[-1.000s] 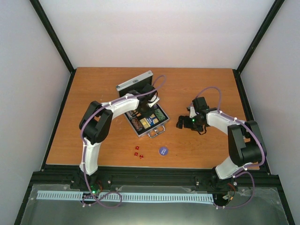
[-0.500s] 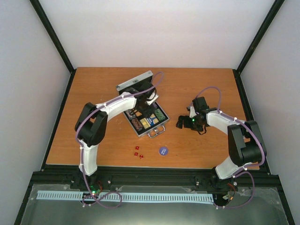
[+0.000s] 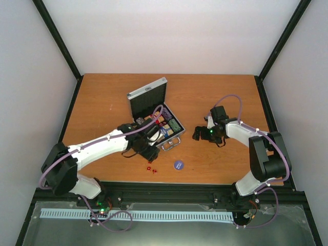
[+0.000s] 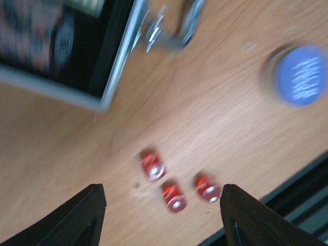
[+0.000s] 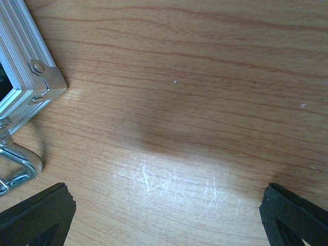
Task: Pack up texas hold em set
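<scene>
Open case [image 3: 148, 95] sits mid-bench [image 3: 102, 102], lid upright at the far side and tray facing the arms. The tray holds chips [image 4: 61, 36]; the rest of its contents are too small and blurred to sort out. The metal handle [image 4: 177, 28] sticks out of the tray's near edge.

Left arm reaches low across the bench from the left. Left end effector [image 3: 149, 153] hovers just in front of the case's near-left corner with its fingers spread and nothing between them. In the left wrist view the three red dice [image 4: 174, 197] lie on the wood in a loose cluster between the two fingertips, untouched and near the bench's front edge. From above the dice [image 3: 149, 168] show right beside the left end effector. Blue disc [image 3: 178, 164] lies flat on the bench to the right of the dice, apart from them and near the case handle; the left wrist view is motion-blurred.

Right end effector [image 3: 198, 135] sits just right of the case, fingers spread wide and holding nothing. The right wrist view shows bare wood between its fingertips, with the case corner [image 5: 28, 72] and handle [image 5: 15, 169] at its left edge.
</scene>
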Available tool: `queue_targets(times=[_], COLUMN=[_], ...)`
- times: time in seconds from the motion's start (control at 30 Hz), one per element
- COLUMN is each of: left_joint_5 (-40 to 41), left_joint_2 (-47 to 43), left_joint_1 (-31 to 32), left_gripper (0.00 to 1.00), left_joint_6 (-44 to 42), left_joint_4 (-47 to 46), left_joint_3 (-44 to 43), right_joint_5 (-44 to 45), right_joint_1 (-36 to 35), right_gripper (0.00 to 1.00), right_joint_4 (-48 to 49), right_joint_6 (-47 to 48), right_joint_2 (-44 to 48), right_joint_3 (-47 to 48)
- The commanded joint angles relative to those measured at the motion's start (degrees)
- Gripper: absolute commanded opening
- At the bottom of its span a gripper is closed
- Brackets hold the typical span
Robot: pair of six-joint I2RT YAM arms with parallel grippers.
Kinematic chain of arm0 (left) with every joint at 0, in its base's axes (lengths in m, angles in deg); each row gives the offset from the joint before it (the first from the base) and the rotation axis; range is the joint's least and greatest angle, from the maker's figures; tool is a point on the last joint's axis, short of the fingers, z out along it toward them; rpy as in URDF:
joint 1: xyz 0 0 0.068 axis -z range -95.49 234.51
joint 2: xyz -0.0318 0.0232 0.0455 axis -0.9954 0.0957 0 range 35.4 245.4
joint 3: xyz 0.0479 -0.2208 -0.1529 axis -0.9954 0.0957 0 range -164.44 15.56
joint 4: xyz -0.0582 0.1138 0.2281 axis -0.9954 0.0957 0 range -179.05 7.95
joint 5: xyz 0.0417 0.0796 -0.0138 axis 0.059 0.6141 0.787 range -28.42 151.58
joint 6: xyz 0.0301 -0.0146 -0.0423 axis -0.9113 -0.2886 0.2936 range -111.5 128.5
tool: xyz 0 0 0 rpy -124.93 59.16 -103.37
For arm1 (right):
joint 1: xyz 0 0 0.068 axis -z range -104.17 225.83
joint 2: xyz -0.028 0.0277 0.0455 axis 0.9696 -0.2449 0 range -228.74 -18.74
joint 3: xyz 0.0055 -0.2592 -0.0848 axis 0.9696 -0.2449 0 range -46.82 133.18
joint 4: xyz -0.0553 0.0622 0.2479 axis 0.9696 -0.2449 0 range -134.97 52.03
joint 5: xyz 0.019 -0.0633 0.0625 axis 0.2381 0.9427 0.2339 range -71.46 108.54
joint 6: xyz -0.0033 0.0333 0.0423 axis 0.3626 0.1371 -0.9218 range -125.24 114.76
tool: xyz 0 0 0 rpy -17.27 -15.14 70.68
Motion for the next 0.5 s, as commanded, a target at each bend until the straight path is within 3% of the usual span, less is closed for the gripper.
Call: queue_targets(times=[0.0,0.13,0.47], left_joint_5=[-0.78,1.04,-4.27], left_joint_2=[-1.78,1.46,6.66], left_joint_1=[-0.79,-0.8,-0.81], left_gripper=[0.63,0.59,0.54], left_joint_6=[13.41,17.18,19.27], left_joint_4=[-0.44,-0.89,-4.79], left_joint_3=[6.88,8.26,7.03], right_joint_5=[-0.24,-0.52,-0.58], right_joint_1=[0.33,0.33,0.33], right_gripper=[1.0,1.0,1.0], right_joint_4=[-1.04,-1.14,-0.55], right_joint_6=[0.34,0.37,-0.09], right_joint_2=[-0.15,-0.21,0.25], right_joint_3=[-1.67,-1.82,-2.52])
